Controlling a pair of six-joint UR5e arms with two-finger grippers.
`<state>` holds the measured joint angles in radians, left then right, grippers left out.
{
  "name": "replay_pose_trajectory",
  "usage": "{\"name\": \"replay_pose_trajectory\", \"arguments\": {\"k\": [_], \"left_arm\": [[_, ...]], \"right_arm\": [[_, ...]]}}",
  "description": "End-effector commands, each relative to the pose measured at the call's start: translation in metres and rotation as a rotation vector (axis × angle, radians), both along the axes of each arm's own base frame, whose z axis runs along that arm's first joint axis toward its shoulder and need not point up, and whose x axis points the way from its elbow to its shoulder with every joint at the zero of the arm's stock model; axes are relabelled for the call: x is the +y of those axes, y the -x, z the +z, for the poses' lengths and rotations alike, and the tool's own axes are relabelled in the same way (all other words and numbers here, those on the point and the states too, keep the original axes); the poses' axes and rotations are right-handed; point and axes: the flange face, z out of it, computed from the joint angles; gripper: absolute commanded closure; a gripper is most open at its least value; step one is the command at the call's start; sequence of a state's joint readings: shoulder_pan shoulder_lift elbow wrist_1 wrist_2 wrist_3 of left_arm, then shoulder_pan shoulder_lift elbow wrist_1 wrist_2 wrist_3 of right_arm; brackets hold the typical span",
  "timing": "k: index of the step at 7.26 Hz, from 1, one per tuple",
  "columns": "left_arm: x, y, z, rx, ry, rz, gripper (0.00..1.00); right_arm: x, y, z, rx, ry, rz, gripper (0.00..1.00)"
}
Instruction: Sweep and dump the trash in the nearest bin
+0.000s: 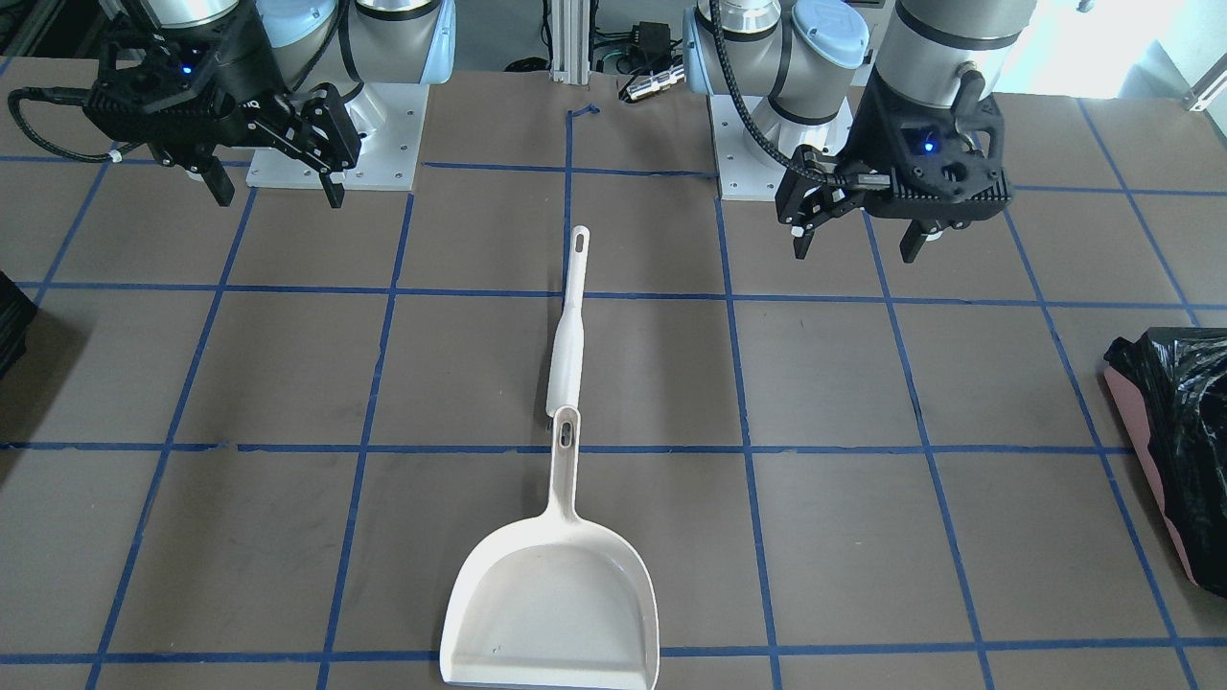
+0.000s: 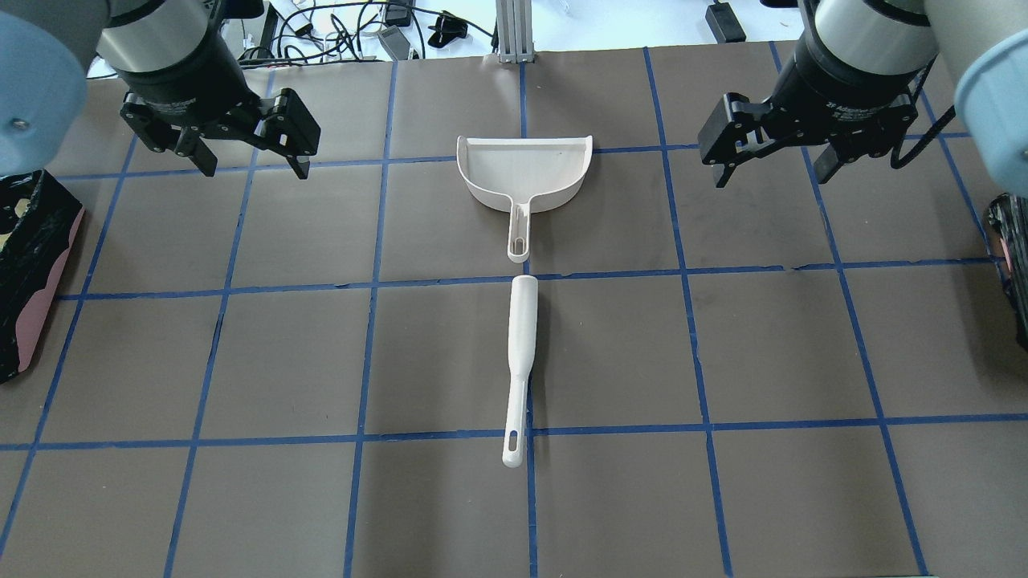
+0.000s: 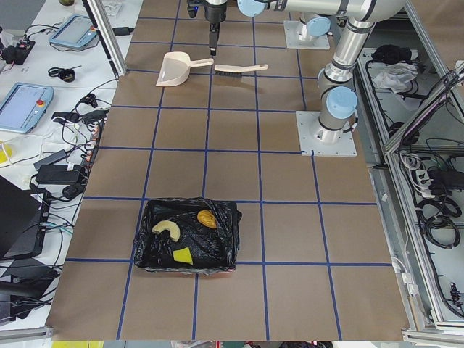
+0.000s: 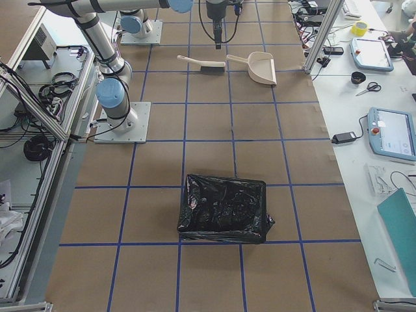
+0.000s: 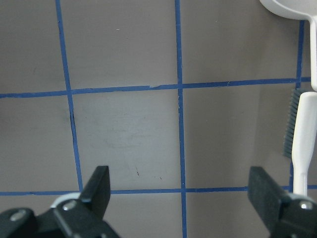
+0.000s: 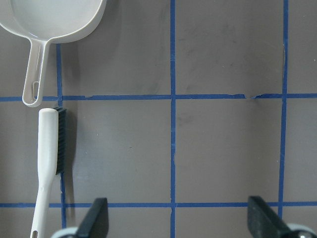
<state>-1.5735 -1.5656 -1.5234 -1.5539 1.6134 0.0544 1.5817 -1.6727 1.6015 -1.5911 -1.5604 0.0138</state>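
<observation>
The bread roll (image 3: 206, 217), croissant (image 3: 167, 229) and yellow block (image 3: 183, 255) lie inside the black-lined bin (image 3: 226, 243), seen only at lower centre of the left side view; the overhead view shows just that bin's edge at its left border. At overhead centre the dustpan (image 2: 526, 172) and brush (image 2: 520, 353) lie end to end, the dustpan's handle nearly meeting the brush's bristle end. The left gripper (image 2: 257, 169), upper left, and the right gripper (image 2: 773, 178), upper right, hang spread wide and hold nothing, well apart from both tools.

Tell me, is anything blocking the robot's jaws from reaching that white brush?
Nothing visible does. Only bare table lies between the brush and either arm's open jaws; the dustpan sits beyond the brush's bristle end, off both paths.
</observation>
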Motion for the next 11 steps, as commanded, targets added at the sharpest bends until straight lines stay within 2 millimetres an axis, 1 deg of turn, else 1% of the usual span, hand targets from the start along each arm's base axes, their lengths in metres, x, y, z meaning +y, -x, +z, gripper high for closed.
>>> {"name": "replay_pose_trajectory", "arguments": {"k": [1,5,6,7,9,10,11], "left_arm": [[0.011,-0.008,-0.012,0.023,-0.030,-0.010,0.00],[0.011,-0.007,-0.010,0.023,-0.026,-0.009,0.00],[0.010,-0.010,-0.019,0.022,-0.042,-0.007,0.00],[0.011,-0.010,-0.019,0.023,-0.043,-0.007,0.00],[0.000,-0.015,-0.026,0.022,-0.032,0.004,0.00],[-0.001,-0.016,-0.025,0.021,-0.026,0.005,0.00],[-0.002,-0.016,-0.032,0.022,-0.039,0.004,0.00]], "right_arm": [[0.002,-0.001,0.002,0.000,0.003,0.001,0.00],[0.002,-0.001,0.002,0.000,0.003,0.001,0.00],[0.002,-0.001,0.002,0.000,0.003,0.001,0.00],[0.002,-0.001,0.002,0.000,0.003,0.001,0.00],[0.002,-0.001,0.002,0.000,0.003,0.001,0.00],[0.002,-0.001,0.002,0.000,0.003,0.001,0.00],[0.002,-0.001,0.001,0.000,0.002,0.001,0.00]]}}
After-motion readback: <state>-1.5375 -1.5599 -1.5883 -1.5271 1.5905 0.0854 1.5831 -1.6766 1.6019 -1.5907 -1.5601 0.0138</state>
